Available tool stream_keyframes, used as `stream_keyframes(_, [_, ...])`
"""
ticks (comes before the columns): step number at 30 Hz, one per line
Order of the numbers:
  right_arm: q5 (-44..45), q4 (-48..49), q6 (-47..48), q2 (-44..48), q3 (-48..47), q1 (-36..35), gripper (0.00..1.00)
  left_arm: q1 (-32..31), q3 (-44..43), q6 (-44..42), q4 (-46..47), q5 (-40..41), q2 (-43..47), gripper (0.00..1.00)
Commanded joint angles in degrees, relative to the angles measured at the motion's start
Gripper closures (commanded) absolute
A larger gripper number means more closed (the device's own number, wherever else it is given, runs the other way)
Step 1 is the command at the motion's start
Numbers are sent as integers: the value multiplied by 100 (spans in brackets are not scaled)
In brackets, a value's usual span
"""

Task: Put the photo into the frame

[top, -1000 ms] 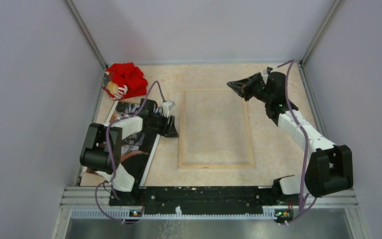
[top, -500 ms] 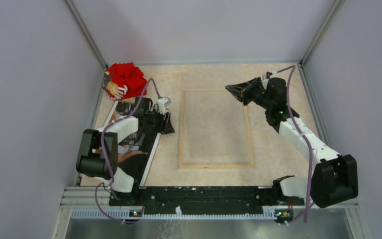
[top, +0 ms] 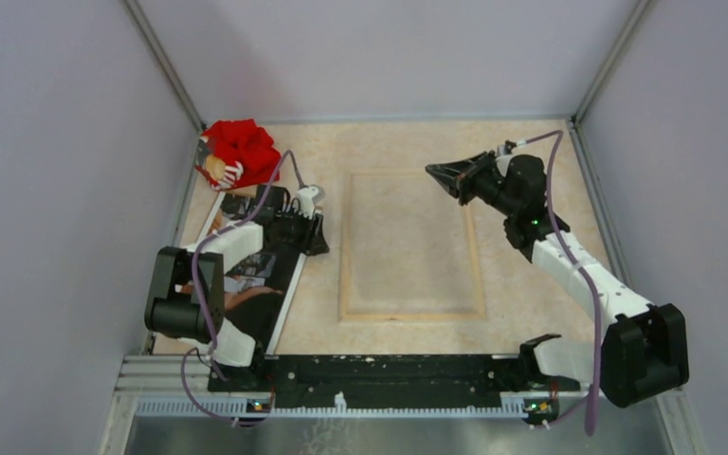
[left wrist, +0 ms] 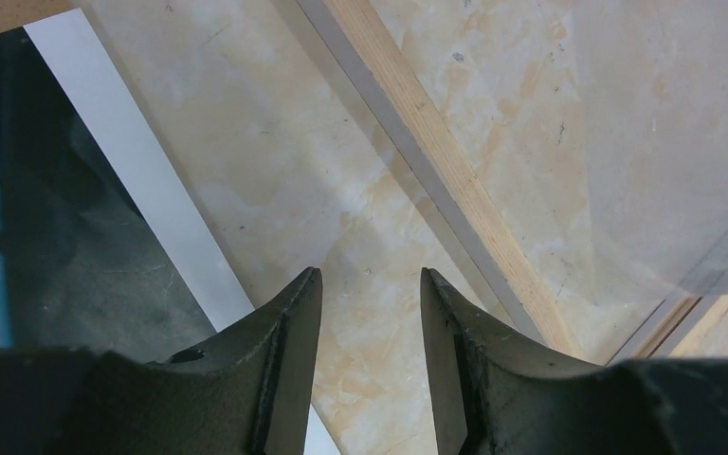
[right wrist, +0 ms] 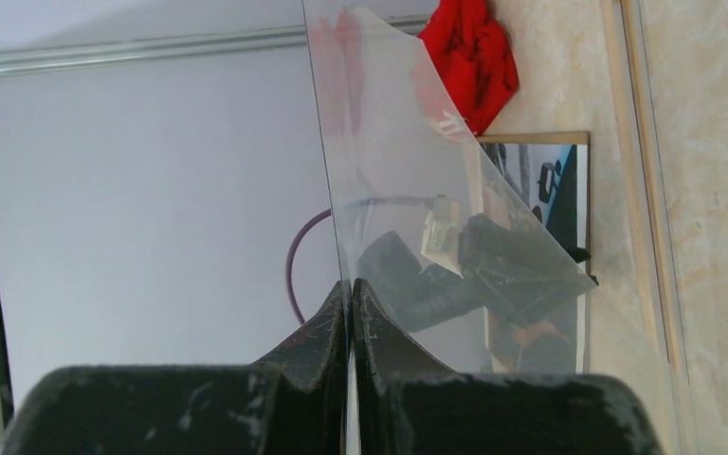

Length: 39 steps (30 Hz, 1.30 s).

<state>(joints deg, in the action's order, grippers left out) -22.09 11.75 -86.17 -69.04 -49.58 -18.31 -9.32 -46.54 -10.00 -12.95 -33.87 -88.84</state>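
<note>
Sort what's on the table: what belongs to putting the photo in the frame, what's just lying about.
Job: photo; frame; clear pane pinched in the right gripper; open left gripper.
Lying about: red cloth bundle in the far left corner.

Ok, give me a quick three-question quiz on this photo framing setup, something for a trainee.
1. Fill in: the photo lies on the robot's ___ side of the frame.
2. True or false: the left hand is open and holds nothing.
3. What is the right hand shut on? A the photo; B a clear sheet; C the frame.
Key: 1 left; 2 true; 3 B.
</note>
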Motion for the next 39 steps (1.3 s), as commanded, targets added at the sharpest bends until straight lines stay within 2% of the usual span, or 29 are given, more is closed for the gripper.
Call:
stream_keyframes(1, [33, 448, -205, 153, 51, -190, 100, 9, 52, -97, 127, 114, 227, 51])
stream_keyframes(9, [155, 554, -276, 238, 89, -340, 100, 33, -82, -36, 22, 556, 77, 51])
stream_keyframes(23, [424, 664, -437, 417, 309, -620, 100, 732, -215, 365, -56, -20, -30, 52])
stream_keyframes(31, [527, 793, -502, 414, 345, -800, 100, 897, -157, 394, -32, 1, 39, 43])
stream_keyframes(39, [619, 685, -446, 478, 338, -879, 100, 893, -94, 316, -22, 58, 109, 41])
